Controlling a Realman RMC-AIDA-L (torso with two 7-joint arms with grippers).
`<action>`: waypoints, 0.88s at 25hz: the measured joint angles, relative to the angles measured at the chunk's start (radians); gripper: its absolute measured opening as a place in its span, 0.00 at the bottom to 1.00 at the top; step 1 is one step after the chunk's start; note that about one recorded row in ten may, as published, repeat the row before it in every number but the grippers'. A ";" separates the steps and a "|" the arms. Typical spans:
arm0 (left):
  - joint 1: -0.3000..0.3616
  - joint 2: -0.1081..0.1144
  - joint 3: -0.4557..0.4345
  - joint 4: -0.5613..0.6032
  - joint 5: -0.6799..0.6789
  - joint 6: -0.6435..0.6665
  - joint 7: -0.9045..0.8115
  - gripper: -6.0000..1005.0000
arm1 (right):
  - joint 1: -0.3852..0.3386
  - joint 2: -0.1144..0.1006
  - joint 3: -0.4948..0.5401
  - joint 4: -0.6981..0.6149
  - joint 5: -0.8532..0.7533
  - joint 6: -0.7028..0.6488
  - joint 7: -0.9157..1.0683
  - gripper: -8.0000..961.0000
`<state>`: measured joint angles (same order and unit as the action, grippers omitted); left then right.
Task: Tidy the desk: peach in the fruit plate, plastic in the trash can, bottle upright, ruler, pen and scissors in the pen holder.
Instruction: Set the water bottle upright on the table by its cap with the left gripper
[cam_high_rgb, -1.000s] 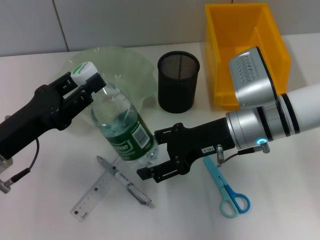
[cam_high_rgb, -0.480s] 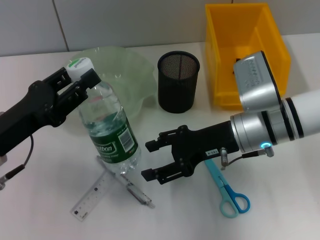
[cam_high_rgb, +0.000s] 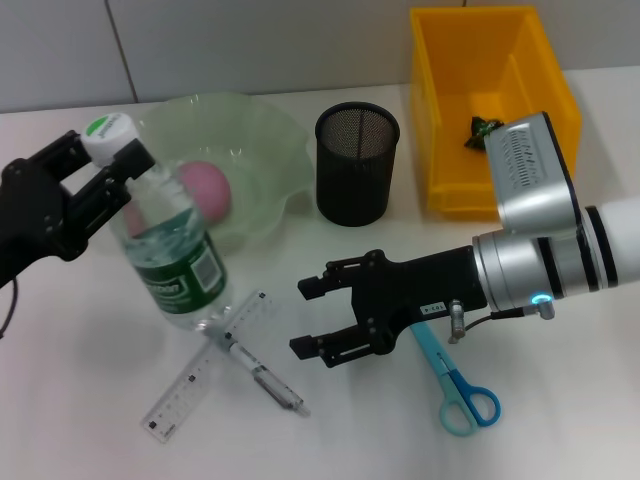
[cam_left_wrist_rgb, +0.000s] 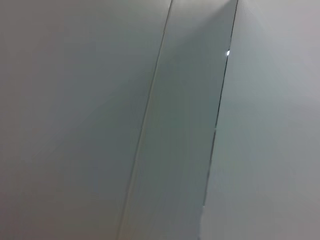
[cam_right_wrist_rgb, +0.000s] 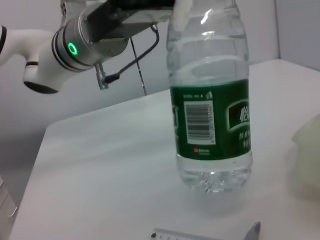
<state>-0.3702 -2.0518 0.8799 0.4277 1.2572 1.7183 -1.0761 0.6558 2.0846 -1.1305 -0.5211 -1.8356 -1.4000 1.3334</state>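
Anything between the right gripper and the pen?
Nothing visible. The right gripper, open, hovers over bare desk, and the pen lies just toward the robot's left of it. The pen does cross over the ruler, and the bottle hangs in the left gripper above their far end.

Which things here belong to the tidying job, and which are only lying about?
Job: bottle held at its cap by the left hand; peach in fruit plate; ruler; pen; scissors; pen holder; trash can; open right hand.
Lying about: nothing visible.
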 joint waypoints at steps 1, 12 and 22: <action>0.006 0.000 -0.004 0.000 0.000 0.000 0.026 0.46 | -0.014 0.000 0.000 0.003 0.028 -0.001 -0.034 0.81; 0.031 -0.013 -0.055 -0.014 0.001 -0.079 0.189 0.46 | -0.087 0.000 -0.008 0.004 0.149 0.014 -0.183 0.81; 0.016 -0.016 -0.061 -0.068 0.001 -0.137 0.272 0.46 | -0.095 0.001 -0.002 0.019 0.151 0.024 -0.211 0.80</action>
<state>-0.3546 -2.0682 0.8193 0.3596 1.2584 1.5809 -0.8043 0.5610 2.0855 -1.1329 -0.5019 -1.6844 -1.3757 1.1229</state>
